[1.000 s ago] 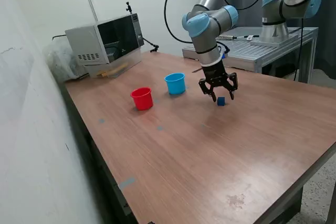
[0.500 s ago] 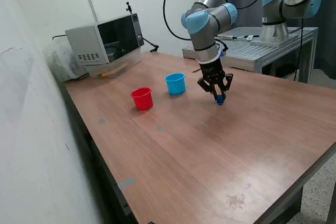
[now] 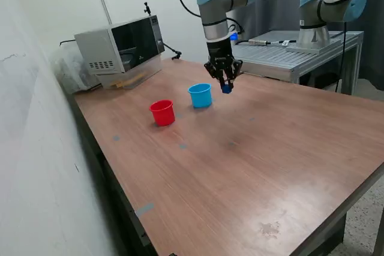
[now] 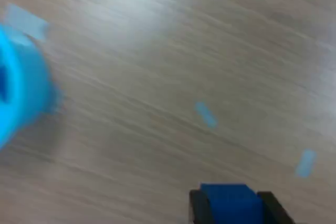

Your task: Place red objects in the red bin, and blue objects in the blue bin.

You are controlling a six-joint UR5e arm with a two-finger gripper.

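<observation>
Wood-grain table carries a grey microwave far to the exterior view's left of the light blue cup. The red cup stands just left of that cup. Right of it and raised, the gripper pinches a dark blue cube between narrowed fingers.

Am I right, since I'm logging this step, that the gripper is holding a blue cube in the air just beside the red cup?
Not quite. The gripper does hold a blue cube in the air, but it is beside the blue cup, not the red cup, which stands farther off to the exterior view's left. The exterior view shows this.
</observation>
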